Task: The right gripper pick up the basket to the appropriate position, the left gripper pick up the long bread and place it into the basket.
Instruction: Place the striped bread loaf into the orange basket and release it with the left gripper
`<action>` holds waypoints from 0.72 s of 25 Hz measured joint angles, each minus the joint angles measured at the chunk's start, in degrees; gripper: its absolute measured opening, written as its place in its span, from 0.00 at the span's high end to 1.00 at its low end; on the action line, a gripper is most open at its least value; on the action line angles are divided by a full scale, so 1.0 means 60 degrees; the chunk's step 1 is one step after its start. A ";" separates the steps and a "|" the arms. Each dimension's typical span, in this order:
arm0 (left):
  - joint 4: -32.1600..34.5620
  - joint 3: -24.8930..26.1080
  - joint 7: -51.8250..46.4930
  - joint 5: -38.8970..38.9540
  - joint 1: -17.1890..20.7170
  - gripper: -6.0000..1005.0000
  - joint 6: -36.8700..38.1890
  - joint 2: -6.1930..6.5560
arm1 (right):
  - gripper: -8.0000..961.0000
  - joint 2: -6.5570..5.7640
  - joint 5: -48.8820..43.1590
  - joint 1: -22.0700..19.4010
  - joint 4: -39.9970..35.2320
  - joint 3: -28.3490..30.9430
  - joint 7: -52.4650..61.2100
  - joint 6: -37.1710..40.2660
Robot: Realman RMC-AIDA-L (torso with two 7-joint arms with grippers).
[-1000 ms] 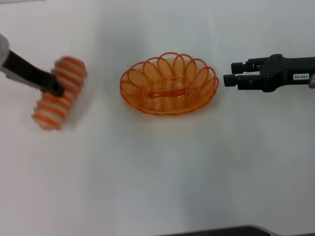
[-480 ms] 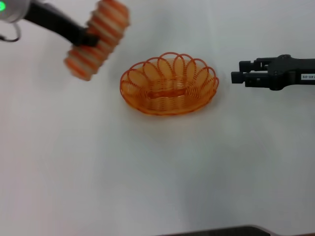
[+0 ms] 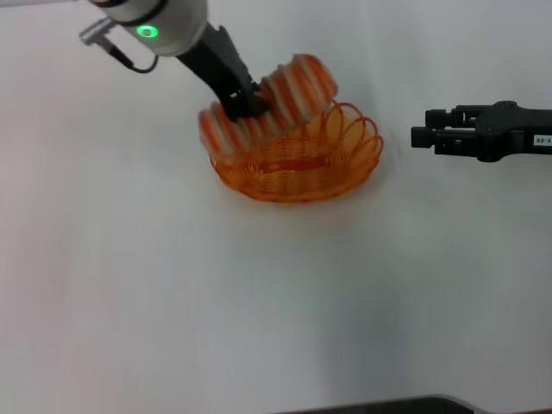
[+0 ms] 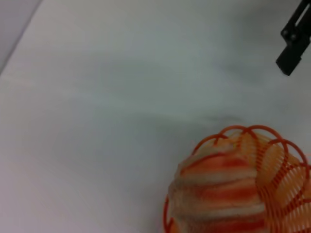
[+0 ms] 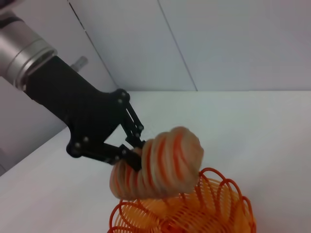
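- Desk [image 3: 259, 302]: white surface that carries the basket; both of my arms are over it.
- My left arm [image 3: 172, 26] comes in from the far left corner of the head view, silver wrist with a green light, angled down toward the basket.
- Basket [image 3: 297, 164]: orange wire oval, sitting flat on the desk at centre. Its scalloped rim also shows in the left wrist view [image 4: 257, 133] and the right wrist view [image 5: 218, 194].
- Long bread [image 3: 272, 99]: off the desk, tilted, right end higher, hanging over the far left part of the basket. The lower end looks level with the rim; can't tell if it touches. Striped end shows at the bottom of the left wrist view [image 4: 221, 194]; side-on in the right wrist view [image 5: 158, 162].
- My left pincer [image 3: 244, 105]: clamped on the long bread at mid-length, seen from the side in the right wrist view [image 5: 132, 154].
- My right pincer [image 3: 420, 136]: hovers off to the basket's right, apart from it, pointed at it, holding nothing. Fingers part open.
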State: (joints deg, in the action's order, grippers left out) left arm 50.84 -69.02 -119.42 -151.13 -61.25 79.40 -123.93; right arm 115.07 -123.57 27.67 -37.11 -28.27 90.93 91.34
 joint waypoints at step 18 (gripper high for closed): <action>-0.0905 -0.0148 0.0266 0.0811 -0.0504 0.73 -0.0078 -0.0029 | 0.40 0.0106 -0.0001 0.0078 0.0004 -0.0012 -0.0028 -0.0050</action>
State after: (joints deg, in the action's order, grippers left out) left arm 45.41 -69.92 -117.83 -146.26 -64.28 78.93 -124.10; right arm 115.70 -123.57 28.14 -37.09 -28.35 90.76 91.04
